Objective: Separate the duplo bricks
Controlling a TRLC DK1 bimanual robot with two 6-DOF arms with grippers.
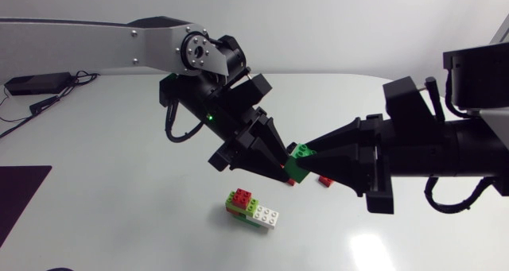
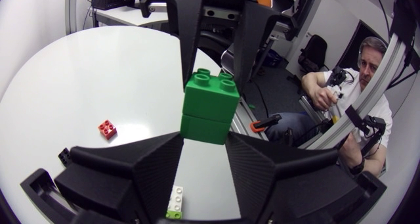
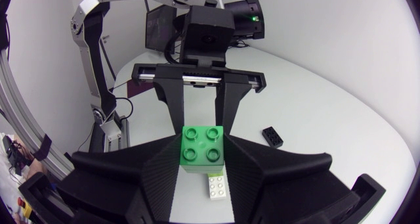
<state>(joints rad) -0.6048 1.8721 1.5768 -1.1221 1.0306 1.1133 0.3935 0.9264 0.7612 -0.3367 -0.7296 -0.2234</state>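
Two dark green duplo bricks [image 1: 300, 161] are stacked together and held above the table's middle between both grippers. My right gripper [image 1: 312, 153] is shut on the upper brick [image 3: 203, 145], whose studs face its camera. From the opposite side, my left gripper [image 2: 205, 140] has its fingertips against both sides of the lower brick [image 2: 204, 128]. On the table below lies a small stack [image 1: 252, 208]: a red brick on a light green one, next to a white brick [image 3: 218, 186]. A single red brick [image 1: 326, 180] lies under the right gripper.
A small black piece [image 3: 273, 136] lies on the table near the loose red brick [image 2: 107, 128]. A dark mat [image 1: 20, 199] covers the front left corner. A power adapter with cables [image 1: 36, 84] sits at the back left.
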